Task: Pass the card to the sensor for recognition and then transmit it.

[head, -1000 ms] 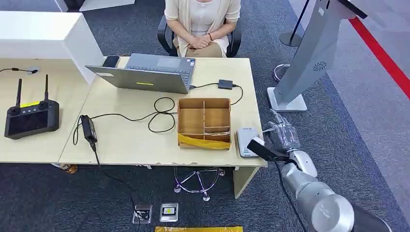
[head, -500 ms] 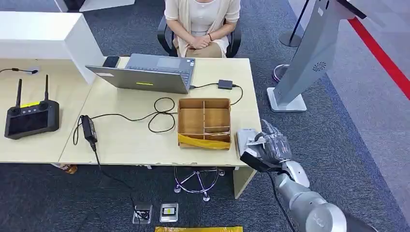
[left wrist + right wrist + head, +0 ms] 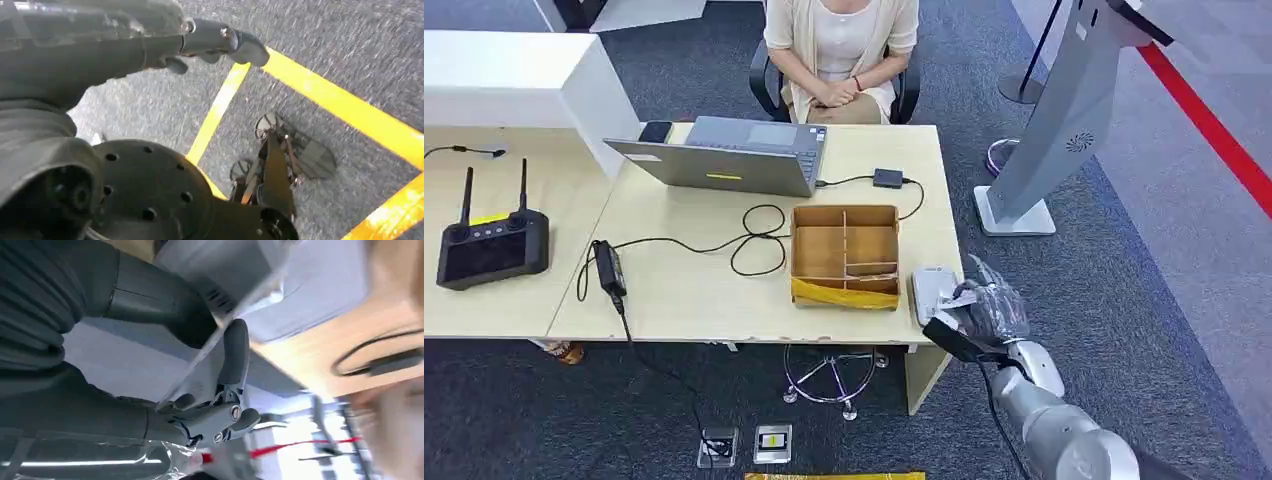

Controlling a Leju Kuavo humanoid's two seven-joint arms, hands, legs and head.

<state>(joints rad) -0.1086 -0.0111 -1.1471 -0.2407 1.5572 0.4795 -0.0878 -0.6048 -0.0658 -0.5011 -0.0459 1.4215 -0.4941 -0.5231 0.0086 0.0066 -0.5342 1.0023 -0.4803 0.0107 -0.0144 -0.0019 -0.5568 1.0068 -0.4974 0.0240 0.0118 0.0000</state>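
**Grey sensor under the right hand at the bench edge**

Pale wood bench fills the left and middle of the head view. At its lower right corner lies the grey sensor, just right of a cardboard tray. The right hand, wrapped in clear film, sits at the sensor's right edge, its fingers curled round a thin pale card held over the sensor. A laptop stands in the upper middle, with a person seated behind it. A black controller lies far left.

Left wrist view: the left hand hangs over grey carpet with yellow lines; it is open and empty.

Right wrist view: the thumb and a dark finger pinch the card, seen edge-on, close to the sensor.
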